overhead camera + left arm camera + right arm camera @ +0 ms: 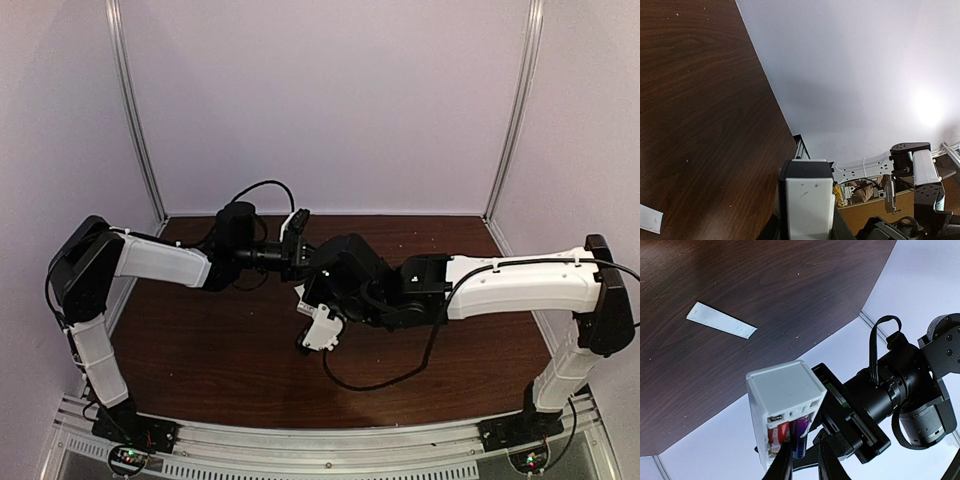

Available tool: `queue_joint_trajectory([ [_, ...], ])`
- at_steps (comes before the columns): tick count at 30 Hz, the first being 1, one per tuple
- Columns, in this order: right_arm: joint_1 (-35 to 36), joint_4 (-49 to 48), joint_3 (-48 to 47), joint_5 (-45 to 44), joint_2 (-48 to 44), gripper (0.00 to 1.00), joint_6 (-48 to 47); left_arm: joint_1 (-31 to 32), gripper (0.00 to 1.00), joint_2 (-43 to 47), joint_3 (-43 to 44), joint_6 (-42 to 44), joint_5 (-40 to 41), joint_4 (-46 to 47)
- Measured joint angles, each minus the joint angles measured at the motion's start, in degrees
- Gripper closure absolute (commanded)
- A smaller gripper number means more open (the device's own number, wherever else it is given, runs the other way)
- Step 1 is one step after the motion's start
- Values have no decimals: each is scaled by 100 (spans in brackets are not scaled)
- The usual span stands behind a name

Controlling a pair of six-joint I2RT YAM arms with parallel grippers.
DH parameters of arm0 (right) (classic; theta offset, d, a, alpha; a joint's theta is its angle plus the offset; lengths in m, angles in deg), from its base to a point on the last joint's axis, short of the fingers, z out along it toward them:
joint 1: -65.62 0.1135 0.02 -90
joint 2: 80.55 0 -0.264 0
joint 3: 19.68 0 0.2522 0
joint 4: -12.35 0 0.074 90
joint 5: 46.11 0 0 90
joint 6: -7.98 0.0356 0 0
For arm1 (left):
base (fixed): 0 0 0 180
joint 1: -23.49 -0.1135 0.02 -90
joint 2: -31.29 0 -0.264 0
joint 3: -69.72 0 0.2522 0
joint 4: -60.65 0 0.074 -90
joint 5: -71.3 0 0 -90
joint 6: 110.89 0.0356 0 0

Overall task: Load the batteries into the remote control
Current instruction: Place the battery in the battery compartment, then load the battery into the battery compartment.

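The slim white rectangular plastic remote control (pixel 782 390) hangs in the air above the dark brown wood-grain worktop (pixel 740 270), clamped in the left claw (pixel 807 232), whose black fingers close on either side of its body. Both batteries already sit side by side in the open slot at the remote's end: the small red-orange cylinder battery (pixel 778 432) on the left, the small dark blue-purple cylinder battery (pixel 800 432) touching it on the right. The right claw (pixel 805 444) points slantwise down at that slot with its fingers a little apart, their tips at the purple battery's lower end. A thin flat white cover strip (pixel 721 320) lies on the worktop, well apart from the remote.
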State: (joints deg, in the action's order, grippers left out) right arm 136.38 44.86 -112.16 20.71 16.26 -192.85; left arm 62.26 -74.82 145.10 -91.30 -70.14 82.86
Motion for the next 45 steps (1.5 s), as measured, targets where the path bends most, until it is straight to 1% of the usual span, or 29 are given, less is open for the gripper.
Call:
queue_joint_trajectory([
  [8,0,-66,9,-4,-7,74,227,0,100,0,0,0,0,24],
  [13,0,-55,11,-9,-85,68,490,-2,100,0,0,-59,2,94],
  [17,-2,-48,39,-20,-245,67,691,-2,100,0,0,-118,2,195],
  [19,-2,-42,55,-22,-334,63,785,-4,100,0,0,-133,2,208],
  [20,-2,-39,61,-22,-369,60,841,-4,100,2,0,-140,4,212],
  [22,-2,-39,68,-22,-442,50,999,-13,100,2,0,-155,7,214],
  [28,-13,-175,114,37,-669,4,1880,-31,100,26,7,-205,24,212],
  [29,-13,-245,153,50,-728,1,2087,-35,100,35,22,-210,28,212],
  [39,-101,-1458,990,503,-1637,1,4656,-149,100,264,186,-219,98,177],
  [42,-105,-1781,1239,699,-1762,1,5213,-195,100,273,323,-284,162,162],
  [45,-105,-2087,1504,857,-1762,0,5510,-208,100,273,466,-426,243,166],
])
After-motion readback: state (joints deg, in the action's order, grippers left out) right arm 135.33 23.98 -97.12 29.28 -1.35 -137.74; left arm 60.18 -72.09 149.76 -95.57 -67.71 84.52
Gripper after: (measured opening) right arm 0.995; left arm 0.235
